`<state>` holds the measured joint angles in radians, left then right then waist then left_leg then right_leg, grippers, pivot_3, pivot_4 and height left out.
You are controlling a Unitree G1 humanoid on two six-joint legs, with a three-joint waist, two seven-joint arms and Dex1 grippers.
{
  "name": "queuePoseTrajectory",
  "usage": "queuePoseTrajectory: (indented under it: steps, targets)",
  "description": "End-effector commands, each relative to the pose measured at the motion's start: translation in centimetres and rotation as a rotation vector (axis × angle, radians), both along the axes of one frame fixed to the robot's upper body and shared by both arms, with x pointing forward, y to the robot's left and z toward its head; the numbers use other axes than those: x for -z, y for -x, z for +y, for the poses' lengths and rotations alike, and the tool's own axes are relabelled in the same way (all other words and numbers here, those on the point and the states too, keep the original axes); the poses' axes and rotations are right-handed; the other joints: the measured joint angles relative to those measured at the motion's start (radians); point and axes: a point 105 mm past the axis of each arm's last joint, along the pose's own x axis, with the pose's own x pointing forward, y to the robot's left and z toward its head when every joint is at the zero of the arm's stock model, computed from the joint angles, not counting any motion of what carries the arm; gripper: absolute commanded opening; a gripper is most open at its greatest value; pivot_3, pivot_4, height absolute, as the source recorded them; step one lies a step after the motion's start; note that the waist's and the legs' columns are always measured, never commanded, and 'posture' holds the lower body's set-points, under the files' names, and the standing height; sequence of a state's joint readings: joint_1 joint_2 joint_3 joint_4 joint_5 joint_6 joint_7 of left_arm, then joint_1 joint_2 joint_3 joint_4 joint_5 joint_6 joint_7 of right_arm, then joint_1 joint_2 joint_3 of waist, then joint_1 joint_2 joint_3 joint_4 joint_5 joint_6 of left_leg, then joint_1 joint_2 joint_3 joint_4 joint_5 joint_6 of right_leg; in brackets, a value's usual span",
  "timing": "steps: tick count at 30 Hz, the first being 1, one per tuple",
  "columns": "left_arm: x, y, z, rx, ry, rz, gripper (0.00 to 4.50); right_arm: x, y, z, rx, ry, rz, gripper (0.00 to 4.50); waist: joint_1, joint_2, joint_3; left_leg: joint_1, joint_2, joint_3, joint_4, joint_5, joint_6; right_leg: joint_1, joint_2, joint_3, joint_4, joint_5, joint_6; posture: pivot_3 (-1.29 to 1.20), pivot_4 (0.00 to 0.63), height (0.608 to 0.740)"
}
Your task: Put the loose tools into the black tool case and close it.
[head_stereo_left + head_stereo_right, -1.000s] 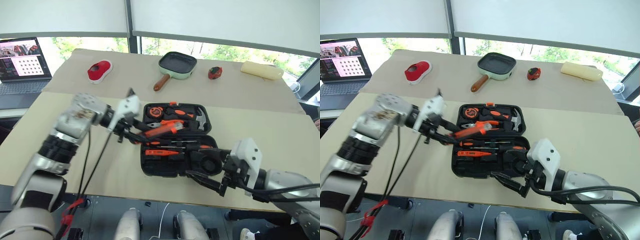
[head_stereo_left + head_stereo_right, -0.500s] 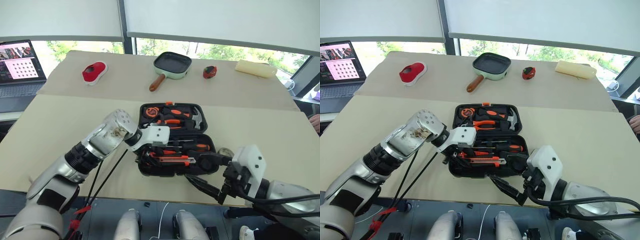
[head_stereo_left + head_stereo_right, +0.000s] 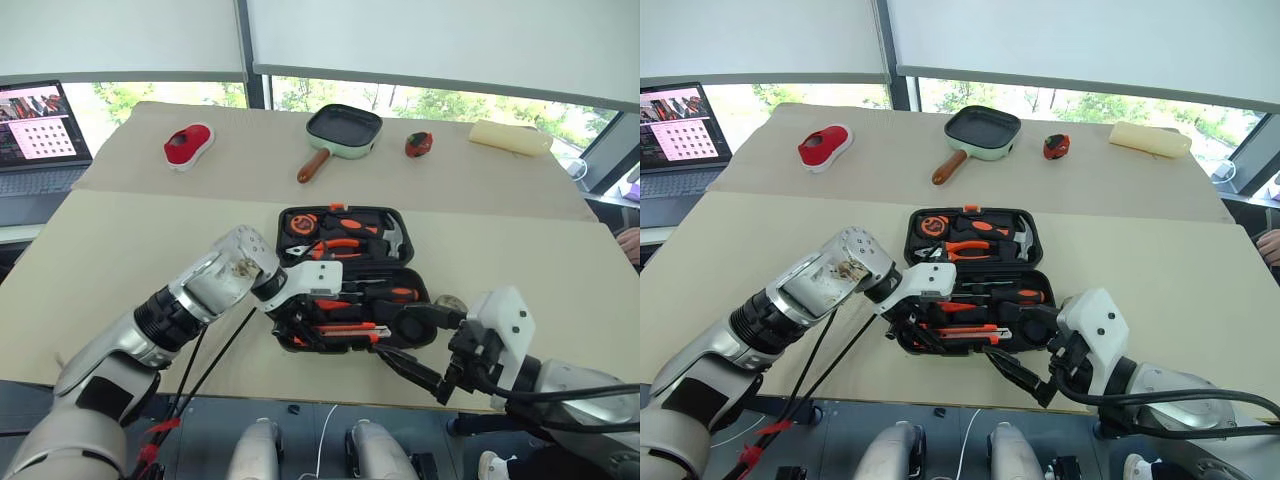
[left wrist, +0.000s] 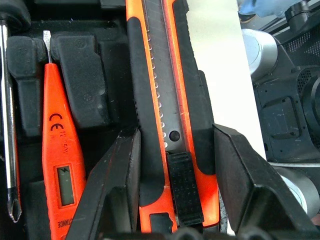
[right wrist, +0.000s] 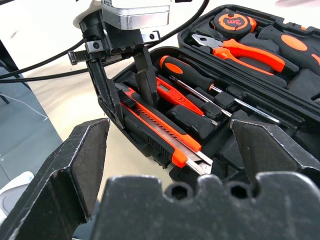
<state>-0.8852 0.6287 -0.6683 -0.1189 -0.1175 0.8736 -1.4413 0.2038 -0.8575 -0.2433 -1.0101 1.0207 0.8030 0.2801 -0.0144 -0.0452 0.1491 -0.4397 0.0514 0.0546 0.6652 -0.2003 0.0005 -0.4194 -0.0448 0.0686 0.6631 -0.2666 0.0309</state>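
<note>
The black tool case lies open on the table. In its far half sit pliers, a tape measure and a hammer. My left gripper reaches down into the near half, shut on the orange-and-black utility knife, which lies along the front slot. An orange tester and a screwdriver rest in slots beside it. My right gripper hovers open at the case's near right corner, holding nothing. A small round roll lies on the table just right of the case.
At the far side stand a green-rimmed pan, a red object, a small red item and a yellow roll. A laptop sits at the far left. A person's hand shows at the right edge.
My left gripper has come down from above the case's left side and brought the utility knife into the near half. The right gripper has stayed put. The camera has shifted a little.
</note>
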Motion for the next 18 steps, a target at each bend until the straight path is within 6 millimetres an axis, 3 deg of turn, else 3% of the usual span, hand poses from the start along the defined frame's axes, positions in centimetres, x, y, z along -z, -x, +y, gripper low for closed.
queuePoseTrajectory:
  steps: [1,6,11,14,18]
  targets:
    - [0.5,-0.2,0.6,-0.007,-0.035,-0.002,2.78,-0.8,-0.1,0.0,-0.008,-0.011,-0.051,4.50,0.000,0.000,0.000,0.000,0.000,0.000,0.000,0.000,0.000,0.000,0.000,0.000,0.000,0.000,0.000,0.00,0.150,0.740]
    - [-1.3,-1.1,0.7,-0.022,0.017,-0.026,4.44,-0.7,0.1,0.0,-0.012,-0.011,-0.050,4.50,0.002,0.000,0.000,0.000,0.000,0.000,0.001,0.000,0.000,0.000,0.000,0.000,0.000,0.000,0.000,0.00,0.150,0.740]
    - [-3.7,-2.0,0.1,-0.043,0.144,-0.032,4.44,-0.5,0.1,-0.2,-0.014,-0.010,-0.048,4.50,0.002,0.000,0.000,0.000,0.000,0.000,0.002,0.000,0.000,0.000,0.000,0.000,0.001,0.000,0.000,0.00,0.150,0.740]
    - [-3.8,-2.4,-0.4,-0.053,0.192,-0.041,3.68,-0.5,0.0,-0.3,-0.016,-0.009,-0.051,4.50,0.004,0.000,0.000,0.000,0.000,0.000,0.003,0.000,0.000,0.000,0.000,0.000,0.001,0.000,0.000,0.00,0.150,0.740]
    - [-3.2,-1.9,-0.8,-0.005,0.197,-0.051,2.14,-0.4,0.0,-0.4,-0.016,-0.005,-0.051,4.50,0.004,0.000,0.000,-0.001,0.000,0.000,0.003,0.000,0.000,0.001,0.000,0.000,0.001,0.000,0.000,0.00,0.150,0.740]
